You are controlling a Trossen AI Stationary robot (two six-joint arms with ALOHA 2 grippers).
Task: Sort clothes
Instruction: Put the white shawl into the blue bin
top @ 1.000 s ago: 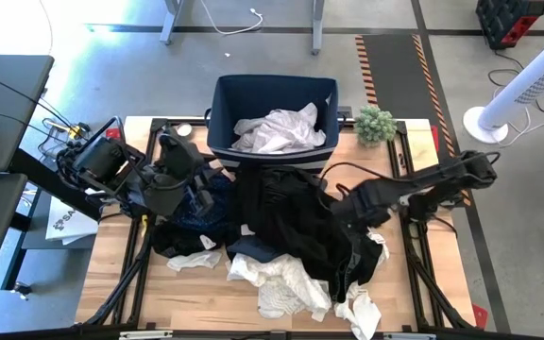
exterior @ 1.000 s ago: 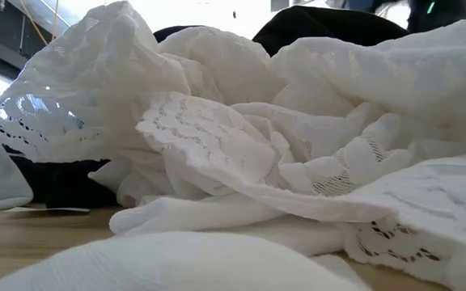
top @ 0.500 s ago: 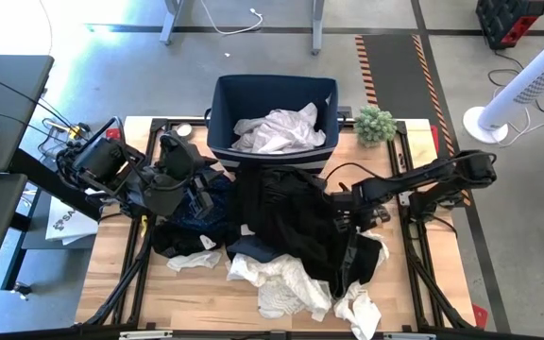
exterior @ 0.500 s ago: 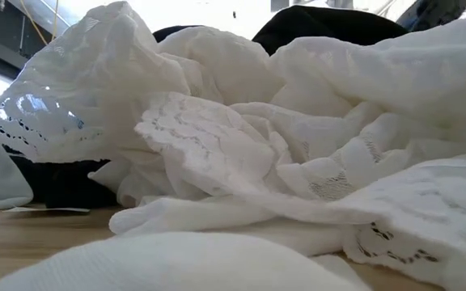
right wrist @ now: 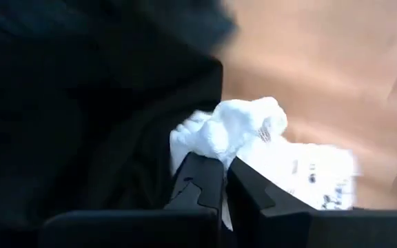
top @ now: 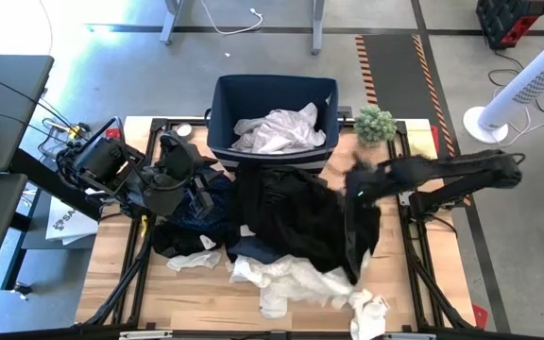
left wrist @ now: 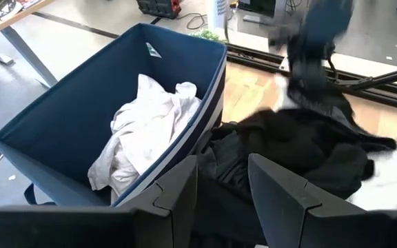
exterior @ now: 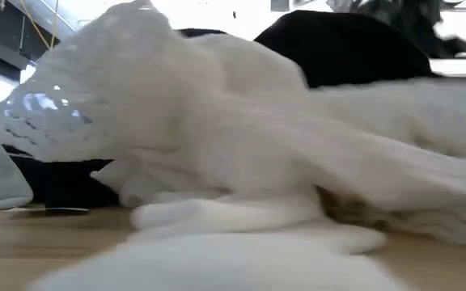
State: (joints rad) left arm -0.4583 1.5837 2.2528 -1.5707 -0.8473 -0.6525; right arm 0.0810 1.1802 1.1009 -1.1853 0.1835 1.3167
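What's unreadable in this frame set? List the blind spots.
- Right gripper, high view: motion blur; what its shut fingers pinch cannot be told, black garment or white cloth.
- Low view: white lace garment fills the frame and hides the left arm.
- Dark blue fabric bin: white shirt covers its floor.
- Navy dotted garment: mostly under the left gripper.

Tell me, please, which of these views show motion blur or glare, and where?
High view: the right hand is smeared over the black garment. Low view: the white clothes are blurred, with bright glare behind. Left wrist view: the far arm is streaked, the bin sharp.
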